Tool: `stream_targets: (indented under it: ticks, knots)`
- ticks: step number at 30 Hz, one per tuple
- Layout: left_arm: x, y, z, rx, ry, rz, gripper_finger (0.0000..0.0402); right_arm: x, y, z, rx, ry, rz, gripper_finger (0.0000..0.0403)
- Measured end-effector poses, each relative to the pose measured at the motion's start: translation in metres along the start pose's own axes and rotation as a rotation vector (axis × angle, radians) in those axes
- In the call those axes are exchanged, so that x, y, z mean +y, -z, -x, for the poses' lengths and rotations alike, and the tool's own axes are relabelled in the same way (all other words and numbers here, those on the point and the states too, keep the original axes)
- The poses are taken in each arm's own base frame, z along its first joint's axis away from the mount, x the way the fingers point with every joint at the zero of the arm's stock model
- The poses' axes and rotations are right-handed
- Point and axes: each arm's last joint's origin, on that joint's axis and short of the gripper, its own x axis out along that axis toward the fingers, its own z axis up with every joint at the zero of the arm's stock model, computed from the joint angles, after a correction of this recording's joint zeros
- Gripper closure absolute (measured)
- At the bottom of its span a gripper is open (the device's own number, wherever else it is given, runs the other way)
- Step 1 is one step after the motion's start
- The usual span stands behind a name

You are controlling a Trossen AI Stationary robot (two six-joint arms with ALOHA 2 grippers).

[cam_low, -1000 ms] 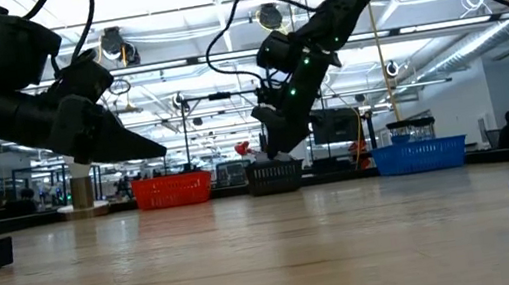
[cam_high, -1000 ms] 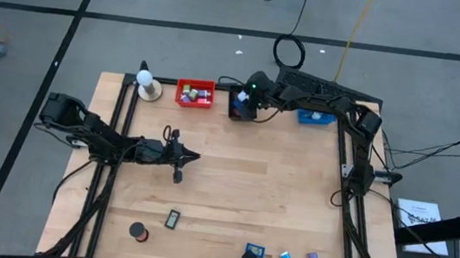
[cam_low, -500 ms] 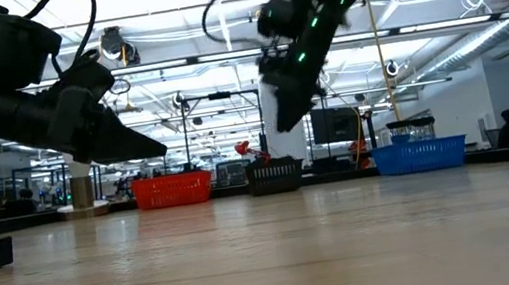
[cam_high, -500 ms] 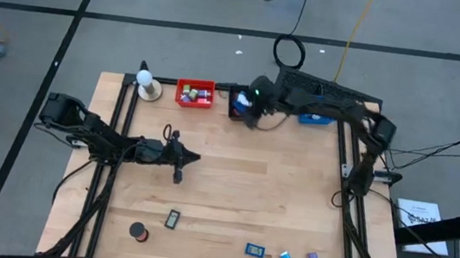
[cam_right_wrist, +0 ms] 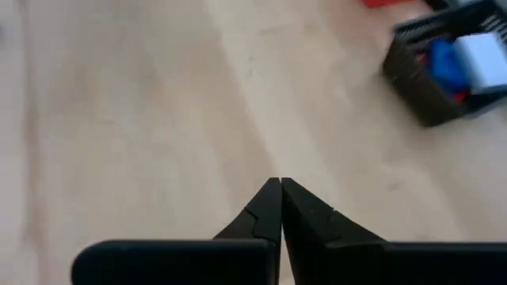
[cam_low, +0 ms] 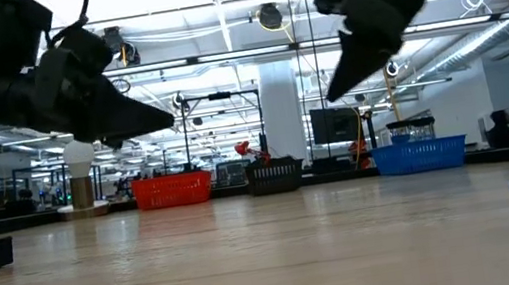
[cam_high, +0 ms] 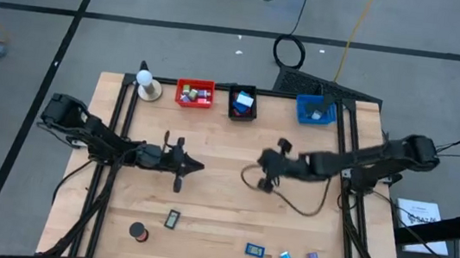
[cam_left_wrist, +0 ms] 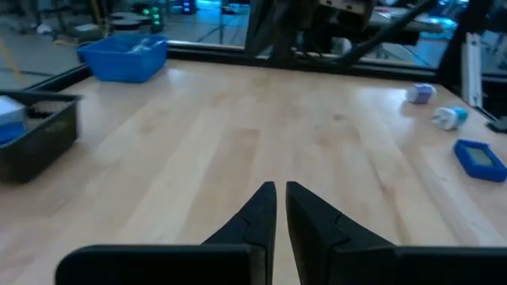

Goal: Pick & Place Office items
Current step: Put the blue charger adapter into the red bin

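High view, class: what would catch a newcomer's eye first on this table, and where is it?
Two dark arms meet over the bare middle of the table, the left gripper and right gripper both with fingers shut and empty. Along the far edge stand a red bin, a black bin and a blue bin. A few small office items lie scattered near the front edge.

The left gripper and the right gripper both hang above the bench middle, fingers pressed together, empty, the two arms stretched inward toward each other.
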Motion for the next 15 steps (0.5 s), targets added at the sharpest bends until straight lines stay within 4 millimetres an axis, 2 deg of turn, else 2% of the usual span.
stream_targets:
  ticks: [3,7,12,15]
  knots:
    - [-0.011,-0.001,-0.012,0.013,0.029,-0.03,0.0366,0.017,0.021,0.006,0.016,0.019,-0.019,0.0401]
    - [-0.026,-0.001,-0.038,0.007,0.054,-0.06,0.0367,0.035,0.032,0.015,0.012,0.026,-0.072,0.0402]
    - [-0.044,0.006,-0.068,-0.043,0.091,-0.094,0.0395,0.048,0.048,0.027,0.072,0.03,-0.154,0.0402]
    - [-0.051,0.011,-0.077,-0.056,0.107,-0.096,0.0393,0.052,0.061,0.034,0.132,0.059,-0.203,0.0402]
